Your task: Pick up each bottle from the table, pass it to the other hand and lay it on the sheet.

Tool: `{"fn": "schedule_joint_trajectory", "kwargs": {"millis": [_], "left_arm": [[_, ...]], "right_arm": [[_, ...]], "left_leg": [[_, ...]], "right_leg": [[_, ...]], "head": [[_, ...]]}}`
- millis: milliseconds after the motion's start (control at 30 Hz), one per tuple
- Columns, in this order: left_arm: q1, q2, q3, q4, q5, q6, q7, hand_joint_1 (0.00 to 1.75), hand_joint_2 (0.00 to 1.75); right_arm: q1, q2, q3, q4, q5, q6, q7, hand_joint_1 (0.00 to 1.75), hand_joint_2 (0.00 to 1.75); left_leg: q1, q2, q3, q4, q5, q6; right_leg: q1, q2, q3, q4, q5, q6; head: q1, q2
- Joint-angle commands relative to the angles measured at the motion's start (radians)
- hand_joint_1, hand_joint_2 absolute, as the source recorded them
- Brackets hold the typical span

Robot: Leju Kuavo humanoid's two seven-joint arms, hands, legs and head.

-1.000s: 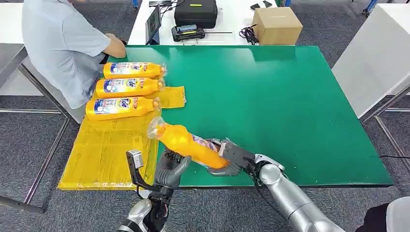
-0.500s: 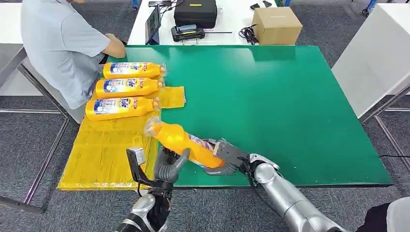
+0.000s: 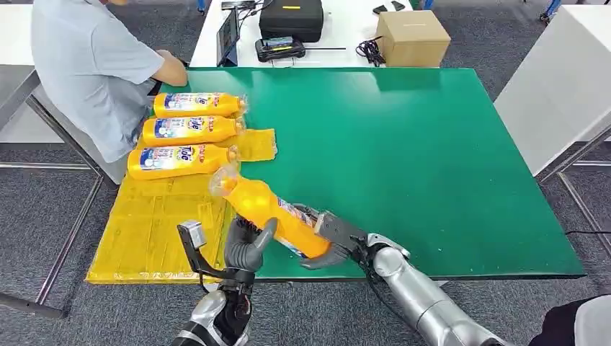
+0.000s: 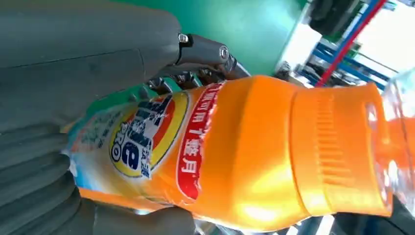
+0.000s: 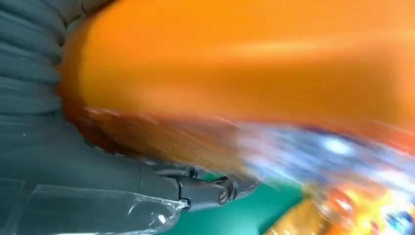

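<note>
While the orange bottle (image 3: 270, 213) is gripped at its base end by the right hand (image 3: 333, 240), it has been carried a little further toward the yellow sheet (image 3: 155, 231) than it was half a second ago, its clear cap now closer to the nearest of the three laid bottles (image 3: 180, 160). The left hand (image 3: 248, 245) has been raised beneath the bottle's middle, at the near edge of the green table (image 3: 418, 158), and its thumb has been brought up against the orange body. The handover is judged to be under way rather than finished: the weight appears to be borne by the right hand, and release is being started as the left grasp is closed.

Whether the left fingers have been closed fully cannot be told. In the left wrist view the bottle (image 4: 235, 156) is seen lying across the palm, with dark fingers (image 4: 205, 54) reaching past the label, but contact on the far side is hidden. The right wrist view is badly blurred; the bottle (image 5: 244, 63) is seen close against that hand, with one finger (image 5: 205, 193) curled under it. A seated person (image 3: 94, 65) is cut off at the picture's edge.
</note>
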Motion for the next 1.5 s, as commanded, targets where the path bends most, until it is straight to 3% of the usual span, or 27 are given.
{"fn": "schedule_joint_trajectory", "kwargs": {"millis": [33, 200, 333, 367, 400, 467, 500, 800, 1133, 1267, 1500], "left_arm": [[-0.003, 0.053, -0.041, -0.113, -0.073, 0.051, -0.006, 1.75, 1.75], [-0.009, 0.108, -0.047, -0.190, -0.266, 0.198, -0.041, 1.75, 1.75], [-0.010, 0.112, -0.037, -0.200, -0.272, 0.197, -0.034, 1.75, 1.75], [-0.028, 0.137, -0.066, -0.182, -0.451, 0.324, -0.049, 1.75, 1.75], [-0.059, 0.182, -0.097, -0.143, -0.691, 0.462, 0.016, 1.75, 1.75], [-0.085, 0.212, -0.044, -0.111, -0.949, 0.505, 0.155, 1.75, 1.75], [-0.090, 0.209, 0.013, -0.112, -1.013, 0.536, 0.139, 1.75, 1.75], [-0.110, 0.307, 0.108, -0.126, -1.696, 0.538, 0.376, 1.75, 1.75], [-0.163, 0.322, 0.071, 0.036, -1.816, 0.495, 0.419, 1.75, 1.75], [-0.216, 0.337, 0.054, 0.143, -1.847, 0.390, 0.460, 1.75, 1.75], [-0.245, 0.330, 0.068, 0.217, -1.884, 0.406, 0.500, 1.75, 1.75]], "right_arm": [[-0.010, 0.031, -0.002, 0.123, 0.039, -0.084, 0.006, 0.00, 1.75], [0.055, 0.033, -0.068, 0.088, 0.075, -0.169, 0.007, 0.00, 1.75], [0.065, 0.029, -0.072, 0.080, 0.082, -0.171, 0.004, 0.00, 1.75], [0.081, 0.034, -0.104, 0.063, 0.090, -0.189, 0.003, 0.00, 1.75], [0.103, 0.037, -0.136, 0.046, 0.101, -0.220, 0.000, 0.00, 1.75], [0.136, 0.046, -0.206, 0.018, 0.118, -0.237, 0.003, 0.00, 1.75], [0.144, 0.051, -0.231, 0.009, 0.135, -0.246, 0.003, 0.00, 1.75], [0.193, 0.089, -0.333, -0.122, 0.216, -0.286, -0.011, 0.00, 1.75], [0.214, 0.080, -0.343, -0.160, 0.220, -0.263, -0.005, 0.00, 1.75], [0.209, 0.081, -0.347, -0.162, 0.217, -0.254, -0.010, 0.00, 1.75], [0.227, 0.079, -0.358, -0.184, 0.225, -0.251, -0.006, 0.00, 1.75]], "left_leg": [[0.000, 0.001, 0.003, -0.001, -0.001, -0.001], [0.001, 0.001, 0.005, -0.001, -0.002, -0.002], [0.001, 0.001, 0.004, -0.001, -0.002, -0.001], [0.001, 0.002, 0.006, -0.001, -0.002, -0.002], [0.000, 0.002, 0.005, -0.001, -0.002, -0.002], [0.000, -0.001, 0.003, -0.002, 0.000, -0.001], [0.001, -0.001, 0.005, -0.002, -0.001, -0.002], [0.001, 0.004, 0.004, -0.001, -0.001, -0.002], [0.001, 0.000, 0.003, 0.000, 0.000, -0.002], [0.001, 0.000, 0.003, -0.001, 0.000, -0.002], [0.001, 0.000, 0.005, 0.000, -0.001, -0.002]], "right_leg": [[0.000, 0.001, 0.002, 0.000, -0.001, -0.002], [0.001, 0.000, 0.004, -0.001, -0.001, -0.002], [0.001, 0.001, 0.004, -0.001, -0.001, -0.002], [0.001, 0.001, 0.005, -0.001, -0.002, -0.002], [0.001, 0.001, 0.005, 0.000, -0.002, -0.002], [0.000, -0.002, 0.003, -0.001, -0.001, -0.002], [0.001, -0.001, 0.005, -0.001, -0.002, -0.003], [0.001, 0.003, 0.003, 0.001, -0.001, -0.003], [0.001, 0.000, 0.003, 0.000, -0.001, -0.002], [0.001, 0.000, 0.002, 0.000, -0.001, -0.002], [0.001, -0.001, 0.004, 0.000, -0.002, -0.002]], "head": [[0.000, 0.000], [0.000, 0.000], [0.000, 0.000], [0.000, 0.000], [0.000, 0.000], [0.000, 0.000], [0.000, 0.000], [0.000, 0.000], [0.001, 0.000], [0.001, 0.000], [0.000, 0.000]]}}
